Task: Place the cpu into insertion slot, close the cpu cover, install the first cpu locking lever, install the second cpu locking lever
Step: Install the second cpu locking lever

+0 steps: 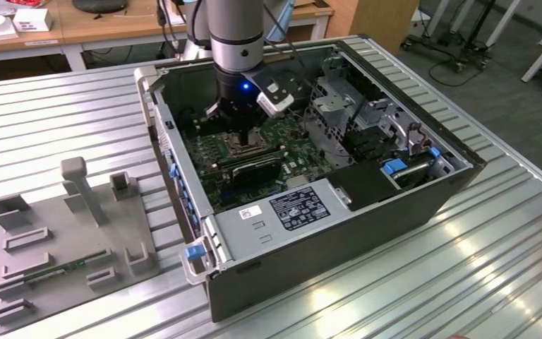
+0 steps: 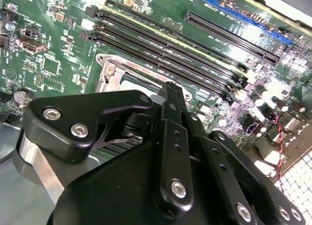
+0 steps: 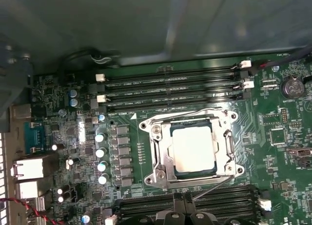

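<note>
In the first wrist view the pale cpu [image 3: 193, 149] lies flat in the insertion slot [image 3: 227, 148]. The silvery cpu cover [image 3: 163, 159] is down around it, framing the chip. One thin wire lever [image 3: 214, 188] slants up off the socket's edge toward my gripper [image 3: 183, 216]. Another wire lever [image 3: 180, 113] runs along the opposite side, close to the board. In the second wrist view my gripper [image 2: 169, 88] looks shut, fingers together, hanging just over the socket's corner [image 2: 117, 73]. The exterior view has the gripper [image 1: 243, 141] low inside the open computer case, above the green motherboard [image 1: 285, 159].
Long black memory slots [image 3: 173, 86] flank the socket on two sides, and a row of capacitors [image 3: 101, 152] stands beside it. The case wall [image 1: 163, 134] and drive cage [image 1: 346, 113] hem the arm in. A grey holder fixture [image 1: 64, 240] sits on the slatted table at the exterior view's left.
</note>
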